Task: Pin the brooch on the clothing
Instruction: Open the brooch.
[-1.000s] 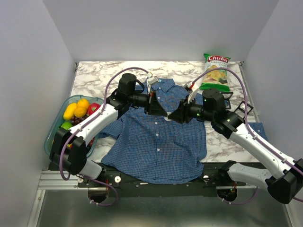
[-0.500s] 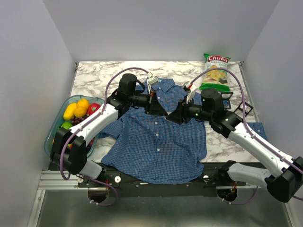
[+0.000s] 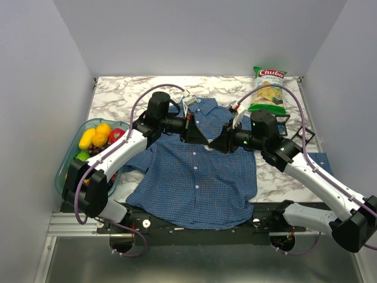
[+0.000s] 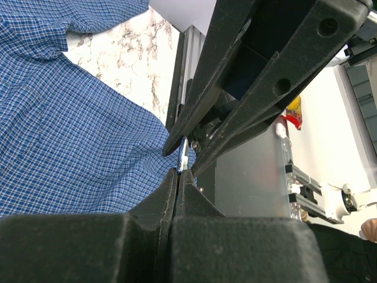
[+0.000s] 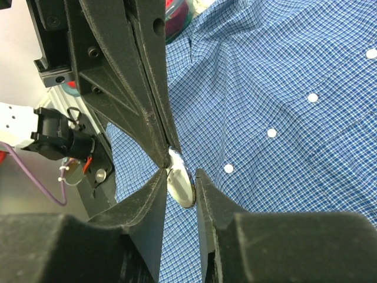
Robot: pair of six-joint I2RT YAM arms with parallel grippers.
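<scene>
Fig.: left pincer (image 4: 178,174) closed, right pincer (image 5: 180,172) round brooch (image 5: 179,187), can't tell if gripping; loosen left & you'll drop it unpinned onto shirt (image 5: 283,71).

Bottom centre: R gripper (image 5: 179,175), jaws part-open either side of white oval brooch (image 5: 181,187); can't tell if actually pinching it. From top: L gripper (image 5: 166,144), jaws pressed together, tips meeting brooch's upper end. Behind & to the right: blue check shirt (image 5: 283,65), creased, w/ row of white buttons (image 5: 271,133) running diagonally. Far left: purple cable (image 5: 23,171) by arm hardware. Top edge: bit of red obj (image 5: 177,12).
</scene>
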